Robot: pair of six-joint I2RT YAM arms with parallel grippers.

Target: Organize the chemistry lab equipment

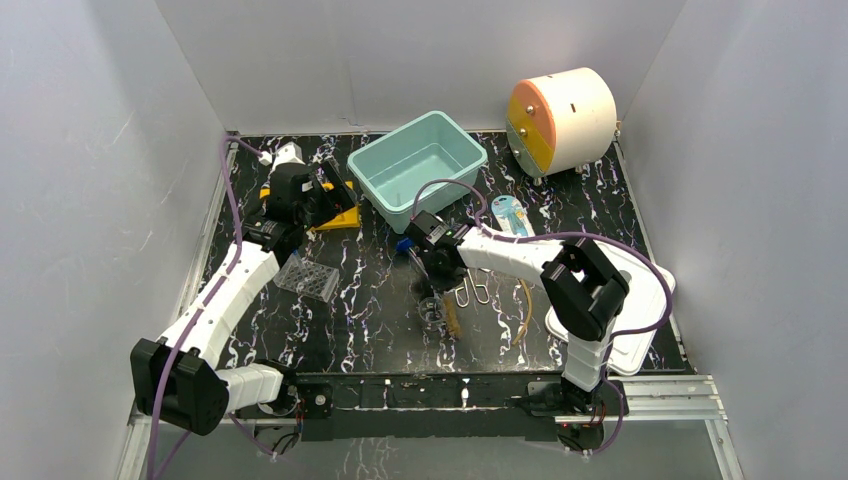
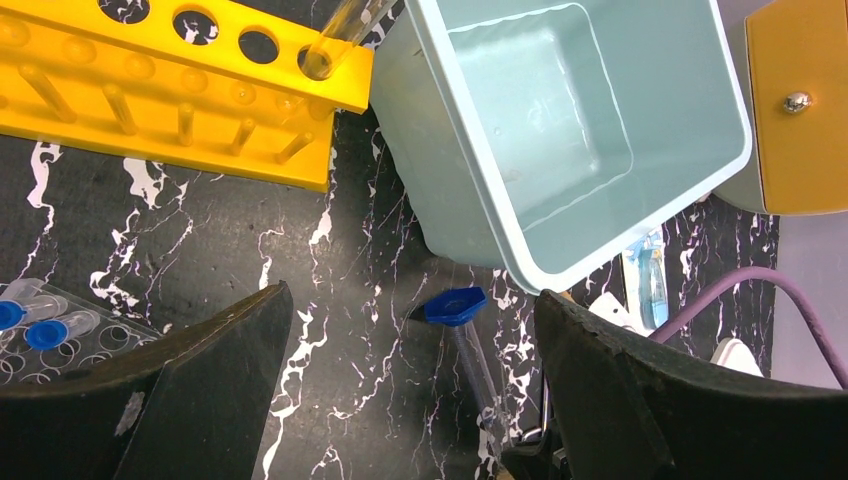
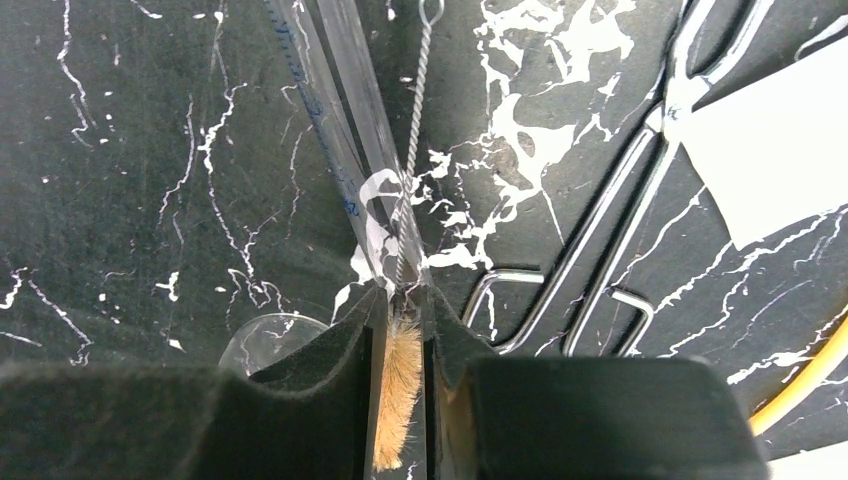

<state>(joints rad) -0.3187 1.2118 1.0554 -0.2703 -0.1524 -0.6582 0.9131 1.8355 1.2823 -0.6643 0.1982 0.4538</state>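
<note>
Plain pale grey walls point(image 1: 400, 60) close in the scene on three sides: one far beyond both claws, one just left of the left claw point(image 1: 335, 197), one well to the right of the right claw point(image 1: 432, 283). Beneath both claws spreads a black tabletop point(image 1: 370, 320) veined with white, like marble. Silver metal rails point(image 1: 660, 395) run along its near edge, behind the claws, and up its left side. The light is soft and even, leaving a faint sheen on the dark surface.

Overhead from behind, left wrist shares teal bin point(image 1: 418, 168), right wrist apparently closest
</note>
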